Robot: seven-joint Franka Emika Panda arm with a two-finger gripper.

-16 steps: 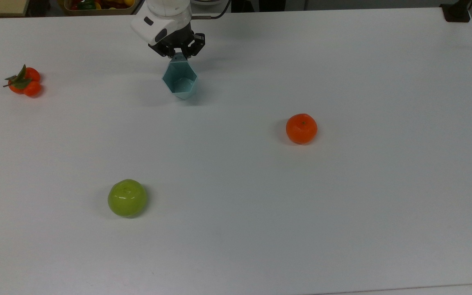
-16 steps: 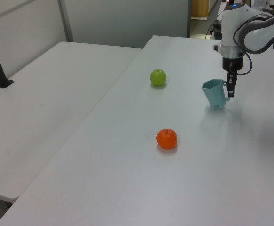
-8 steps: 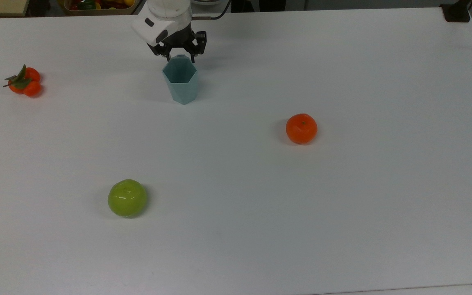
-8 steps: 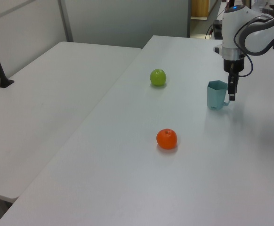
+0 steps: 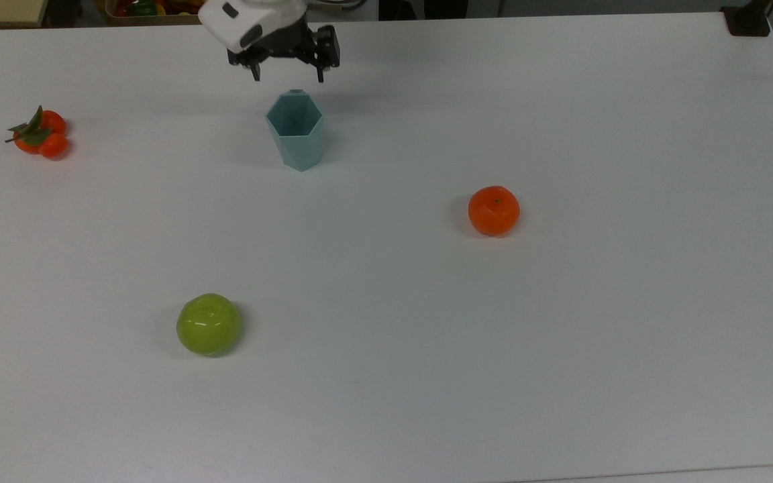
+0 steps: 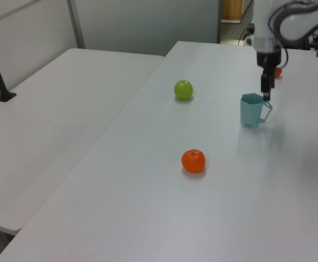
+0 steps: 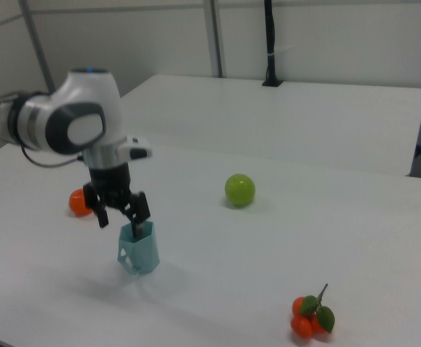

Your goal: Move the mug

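Clearly, left view reveals the mug [image 6: 251,111] handle beneath the spread pincer [image 6: 265,89]

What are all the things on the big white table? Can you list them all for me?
mug: one, pale teal, standing upright near the far edge in the top view, just below the gripper
orange: one, orange, toward the top view's right
green apple: one, yellow-green, toward the top view's lower left
small oranges with leaves: one bunch, orange and green, at the top view's left
table: one, white, under everything
gripper: one, black fingers on a white arm, open, above the mug
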